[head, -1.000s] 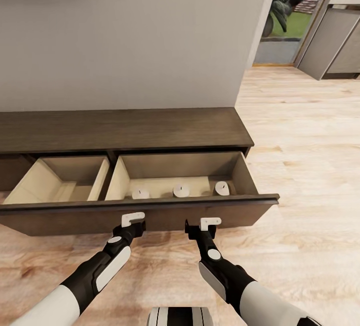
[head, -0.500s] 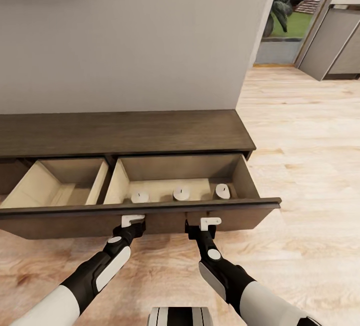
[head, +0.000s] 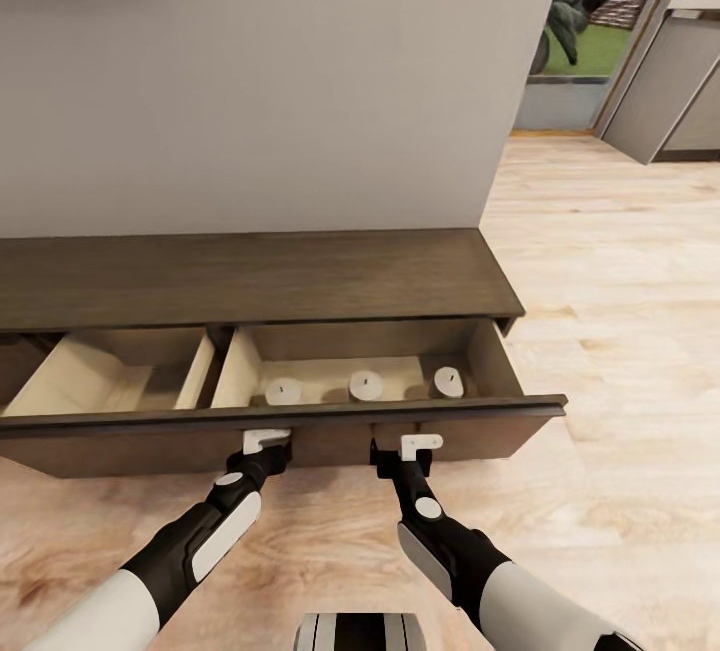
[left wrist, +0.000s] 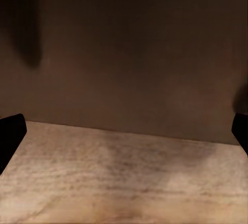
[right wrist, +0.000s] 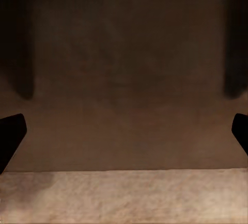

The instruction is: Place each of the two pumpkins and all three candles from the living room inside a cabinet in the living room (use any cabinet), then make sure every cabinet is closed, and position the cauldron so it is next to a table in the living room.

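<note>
Both grippers meet the front of the open cabinet drawer.

The cabinet (head: 250, 276) stands along the wall, its wide drawer (head: 300, 431) pulled out. Three candles (head: 365, 385) sit in a row on the floor of the drawer's right compartment, near its front edge, spaced apart from left to right corner. The left gripper (head: 268, 448) and right gripper (head: 402, 451) rest against the drawer front with jaws spread wide, fingertips (left wrist: 11, 131) at each wrist view's sides, holding nothing.
</note>
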Tool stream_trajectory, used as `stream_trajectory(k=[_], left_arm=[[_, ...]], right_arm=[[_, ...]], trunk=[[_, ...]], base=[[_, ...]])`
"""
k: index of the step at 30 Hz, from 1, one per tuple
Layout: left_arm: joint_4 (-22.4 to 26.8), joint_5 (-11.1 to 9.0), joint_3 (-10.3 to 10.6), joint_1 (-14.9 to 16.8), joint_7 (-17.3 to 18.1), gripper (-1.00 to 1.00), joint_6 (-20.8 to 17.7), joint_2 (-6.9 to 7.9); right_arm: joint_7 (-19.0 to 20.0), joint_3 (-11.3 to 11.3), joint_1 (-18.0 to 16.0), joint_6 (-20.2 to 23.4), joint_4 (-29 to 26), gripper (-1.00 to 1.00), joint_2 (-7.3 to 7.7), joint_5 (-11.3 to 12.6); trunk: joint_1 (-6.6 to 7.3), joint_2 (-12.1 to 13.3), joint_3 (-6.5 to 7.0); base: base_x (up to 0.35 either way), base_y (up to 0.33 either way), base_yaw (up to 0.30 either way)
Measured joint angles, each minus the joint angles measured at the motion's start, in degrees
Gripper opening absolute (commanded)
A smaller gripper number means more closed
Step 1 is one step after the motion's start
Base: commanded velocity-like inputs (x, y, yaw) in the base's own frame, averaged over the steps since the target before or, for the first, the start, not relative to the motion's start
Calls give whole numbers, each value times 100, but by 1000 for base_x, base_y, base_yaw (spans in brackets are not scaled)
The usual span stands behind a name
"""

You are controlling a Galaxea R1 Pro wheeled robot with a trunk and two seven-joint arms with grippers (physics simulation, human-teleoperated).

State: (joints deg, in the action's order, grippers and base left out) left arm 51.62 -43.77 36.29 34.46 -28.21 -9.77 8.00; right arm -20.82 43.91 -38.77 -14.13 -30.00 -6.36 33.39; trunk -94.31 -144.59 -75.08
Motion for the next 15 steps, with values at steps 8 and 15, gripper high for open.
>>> stream_trajectory(k=[8,15], left_arm=[[0,2,0,-2,0,100,0,0],[0,8,0,0,-1,100,-8,0]], right_arm=[[-2,0,1,0,0,100,0,1],[7,-5,0,6,-17,100,0,189]], trunk=[[0,0,0],[0,0,0]], base=[[233,112,0],[233,110,0]])
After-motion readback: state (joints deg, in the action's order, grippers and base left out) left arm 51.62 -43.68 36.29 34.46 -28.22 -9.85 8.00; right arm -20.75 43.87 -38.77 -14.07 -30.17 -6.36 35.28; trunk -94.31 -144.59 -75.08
